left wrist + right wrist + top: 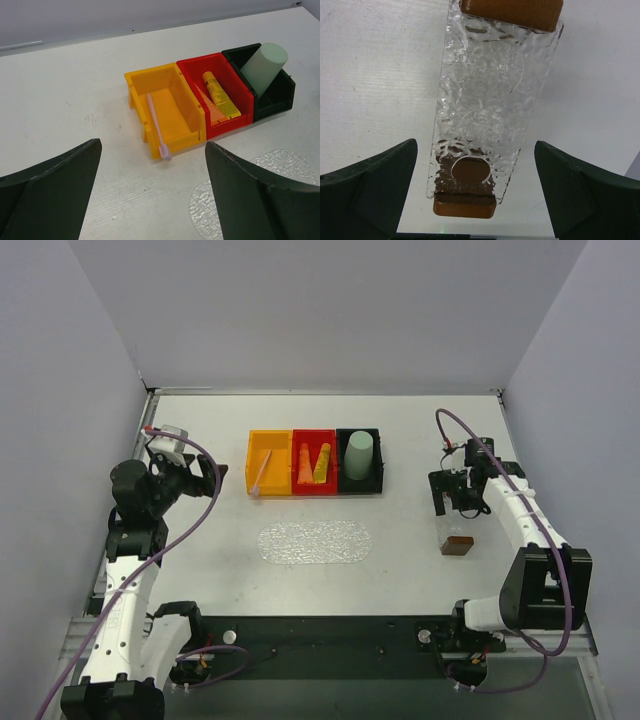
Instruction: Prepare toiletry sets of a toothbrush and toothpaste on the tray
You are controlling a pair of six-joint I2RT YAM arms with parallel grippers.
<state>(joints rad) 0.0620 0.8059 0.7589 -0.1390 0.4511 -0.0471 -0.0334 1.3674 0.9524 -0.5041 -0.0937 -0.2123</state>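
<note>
The clear, bumpy oval tray (pixel 313 541) lies flat in mid-table with nothing on it; its edge shows in the left wrist view (pixel 207 212). The pale pink toothbrush (pixel 260 472) (pixel 156 125) leans in the orange bin (pixel 270 462) (pixel 172 112), head over the near rim. The orange tube (pixel 303 462) and the yellow tube (pixel 322 461) (pixel 219 94) lie in the red bin (pixel 313 480) (pixel 200 65). My left gripper (pixel 208 478) (pixel 152 200) is open and empty, left of the bins. My right gripper (pixel 455 508) (pixel 475 200) is open and empty.
A pale green cup (pixel 359 454) (pixel 265 62) stands in the black bin (pixel 375 462) (pixel 277 97). A clear textured stand with brown ends (pixel 458 538) (pixel 485 100) sits on the table just below my right gripper. Grey walls enclose the table on three sides.
</note>
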